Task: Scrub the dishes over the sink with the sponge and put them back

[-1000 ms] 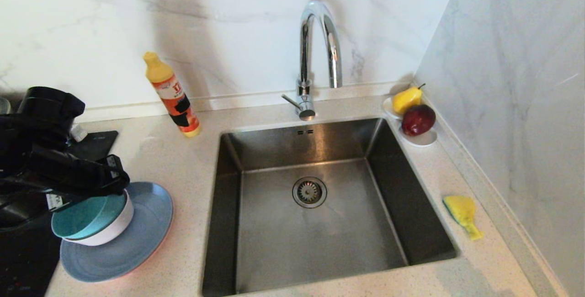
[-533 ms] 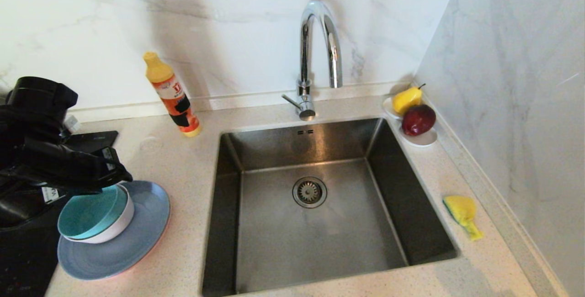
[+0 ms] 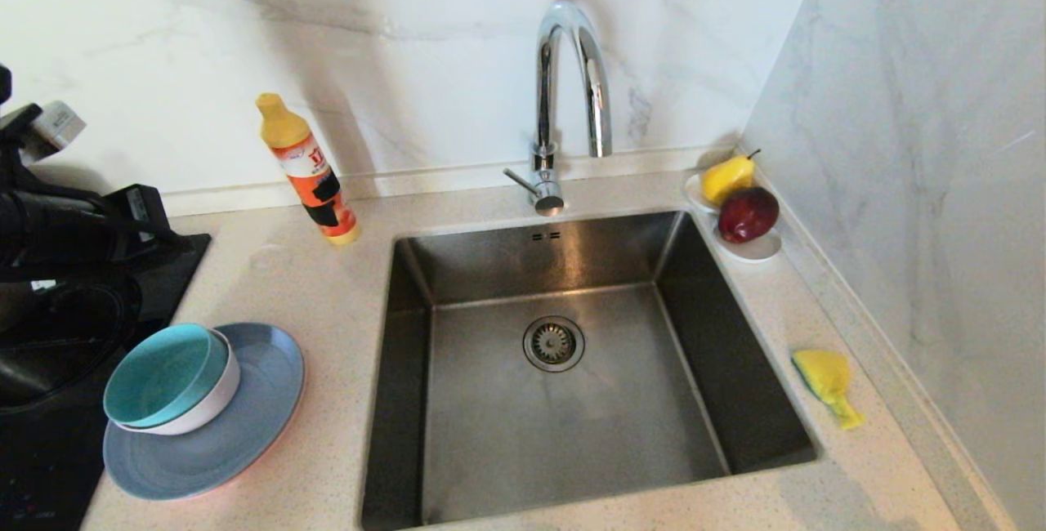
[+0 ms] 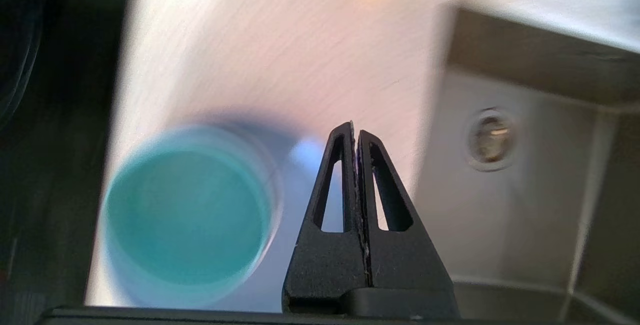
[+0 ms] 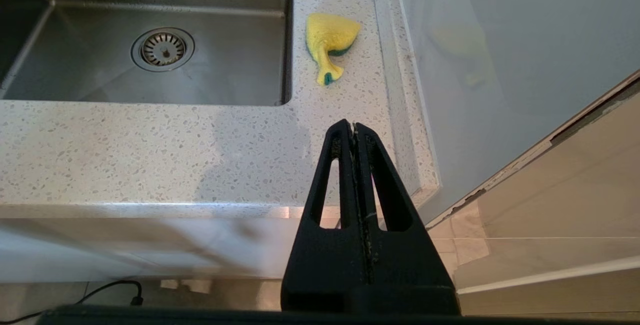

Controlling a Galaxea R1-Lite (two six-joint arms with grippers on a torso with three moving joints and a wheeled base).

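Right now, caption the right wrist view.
Shut right gripper parked off the counter edge, sponge beside the sink.

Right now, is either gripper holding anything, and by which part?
Nothing is held. The left gripper is shut on nothing above the teal bowl; the right gripper is shut and empty, short of the sponge.

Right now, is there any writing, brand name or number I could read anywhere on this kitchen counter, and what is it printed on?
Orange dish-soap bottle with the yellow cap: its label carries large red characters on white and a black band, too small and blurred to read.
Small white tags on the black left arm: no print can be made out.
Yellow sponge with green scouring face, stacked dishes, steel sink, chrome tap: no text.
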